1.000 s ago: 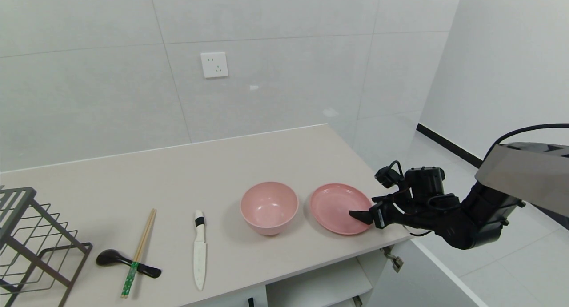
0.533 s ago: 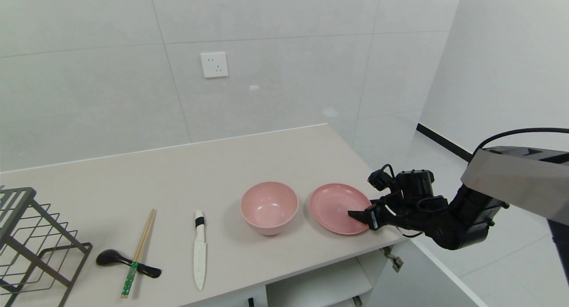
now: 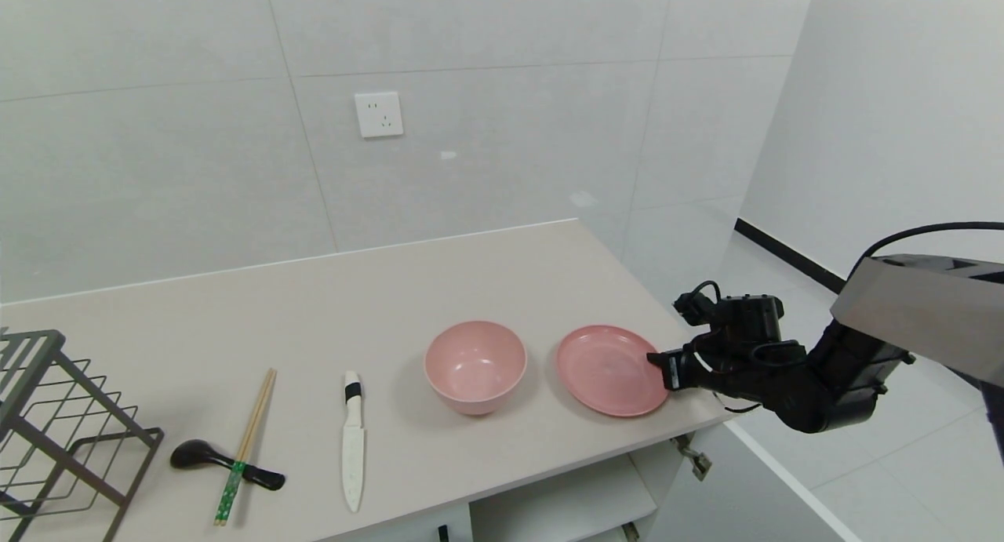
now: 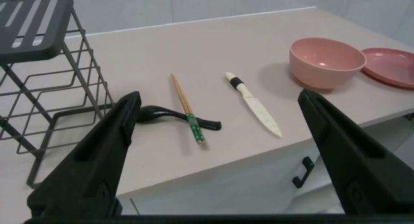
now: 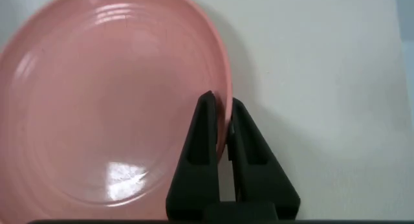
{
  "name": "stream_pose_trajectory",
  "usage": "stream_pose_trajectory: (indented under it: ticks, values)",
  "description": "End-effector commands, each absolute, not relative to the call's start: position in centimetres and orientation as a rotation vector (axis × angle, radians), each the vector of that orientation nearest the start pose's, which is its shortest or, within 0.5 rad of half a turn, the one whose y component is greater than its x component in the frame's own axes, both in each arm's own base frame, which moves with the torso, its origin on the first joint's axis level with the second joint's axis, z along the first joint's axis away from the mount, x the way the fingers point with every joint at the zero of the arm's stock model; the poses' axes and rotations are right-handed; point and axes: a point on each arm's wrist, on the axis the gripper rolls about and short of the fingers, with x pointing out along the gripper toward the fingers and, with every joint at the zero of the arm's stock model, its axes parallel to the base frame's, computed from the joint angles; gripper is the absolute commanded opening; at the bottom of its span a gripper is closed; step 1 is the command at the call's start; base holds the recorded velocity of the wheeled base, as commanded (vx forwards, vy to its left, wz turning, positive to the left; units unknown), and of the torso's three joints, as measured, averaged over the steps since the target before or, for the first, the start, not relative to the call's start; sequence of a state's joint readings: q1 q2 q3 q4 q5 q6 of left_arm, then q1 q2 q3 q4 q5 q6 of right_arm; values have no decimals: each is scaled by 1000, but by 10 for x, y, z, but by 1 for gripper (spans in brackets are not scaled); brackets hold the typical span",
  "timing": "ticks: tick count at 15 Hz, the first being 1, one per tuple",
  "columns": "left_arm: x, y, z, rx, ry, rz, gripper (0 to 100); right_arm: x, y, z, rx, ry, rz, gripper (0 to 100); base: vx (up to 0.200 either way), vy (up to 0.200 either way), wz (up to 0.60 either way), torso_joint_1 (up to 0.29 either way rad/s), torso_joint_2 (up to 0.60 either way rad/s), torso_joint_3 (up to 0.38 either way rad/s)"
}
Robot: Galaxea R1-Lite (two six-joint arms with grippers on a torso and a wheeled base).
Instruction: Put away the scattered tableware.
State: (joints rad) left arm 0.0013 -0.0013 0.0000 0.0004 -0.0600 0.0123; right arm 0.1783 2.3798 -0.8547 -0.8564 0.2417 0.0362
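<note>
A pink plate [image 3: 608,369] lies near the counter's right edge. My right gripper [image 3: 657,361] is shut on its right rim, and in the right wrist view the fingertips [image 5: 207,102] pinch the rim of the plate [image 5: 110,120]. A pink bowl [image 3: 474,365] stands just left of the plate. Further left lie a white knife [image 3: 352,440], wooden chopsticks [image 3: 247,444] and a black spoon [image 3: 220,457]. My left gripper [image 4: 220,98] hangs open above the counter's front edge, facing the chopsticks [image 4: 187,115], the knife [image 4: 252,111] and the bowl [image 4: 326,61].
A dark wire rack [image 3: 47,424] stands at the counter's left end. The beige countertop [image 3: 314,307] has free room behind the tableware. An open cabinet shelf [image 3: 565,503] sits below the front edge. Tiled floor drops off to the right.
The right gripper has closed on the plate's rim and drawn back to the right, sliding the plate a little toward the counter's right edge. Everything else lies as before.
</note>
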Motion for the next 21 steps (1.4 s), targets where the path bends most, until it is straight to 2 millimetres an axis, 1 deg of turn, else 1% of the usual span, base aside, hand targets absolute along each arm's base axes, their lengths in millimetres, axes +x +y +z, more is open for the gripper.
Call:
stream_pose_trajectory:
  ticks: [1, 2, 3, 6, 8, 10, 11, 13, 16, 17, 18, 21]
  values:
    - [-23, -1, 75, 12, 0, -60, 100, 377, 82, 7, 190, 606, 381, 0, 0, 0, 0, 0, 0, 0]
    - [-23, -1, 75, 12, 0, -60, 100, 375, 87, 17, 257, 595, 374, 0, 0, 0, 0, 0, 0, 0]
    - [-23, -1, 75, 12, 0, -60, 100, 374, 87, 23, 280, 588, 370, 0, 0, 0, 0, 0, 0, 0]
    - [-23, -1, 75, 12, 0, -60, 100, 372, 87, 30, 295, 575, 367, 0, 0, 0, 0, 0, 0, 0]
    - [-23, -1, 75, 12, 0, -60, 100, 368, 86, 41, 329, 550, 364, 0, 0, 0, 0, 0, 0, 0]
    - [-23, -1, 75, 12, 0, -60, 100, 363, 86, 55, 392, 463, 378, 0, 0, 0, 0, 0, 0, 0]
    - [-23, -1, 75, 11, 0, -61, 100, 353, 88, 64, 443, 401, 399, 0, 0, 0, 0, 0, 0, 0]
    - [-23, -1, 75, 11, 0, -63, 100, 340, 85, 70, 492, 347, 410, 0, 0, 0, 0, 0, 0, 0]
    - [-23, -2, 75, 11, 0, -64, 100, 336, 86, 79, 497, 214, 446, 0, 0, 0, 0, 0, 0, 0]
    - [-23, -2, 75, 11, 0, -64, 100, 334, 88, 79, 496, 202, 455, 0, 0, 0, 0, 0, 0, 0]
    - [-23, -2, 76, 12, -2, -66, 100, 328, 91, 78, 495, 191, 476, 0, 0, 0, 0, 0, 0, 0]
    - [-23, -2, 76, 43, -8, -78, 100, 315, 88, 78, 479, 148, 477, 0, 0, 0, 0, 0, 0, 0]
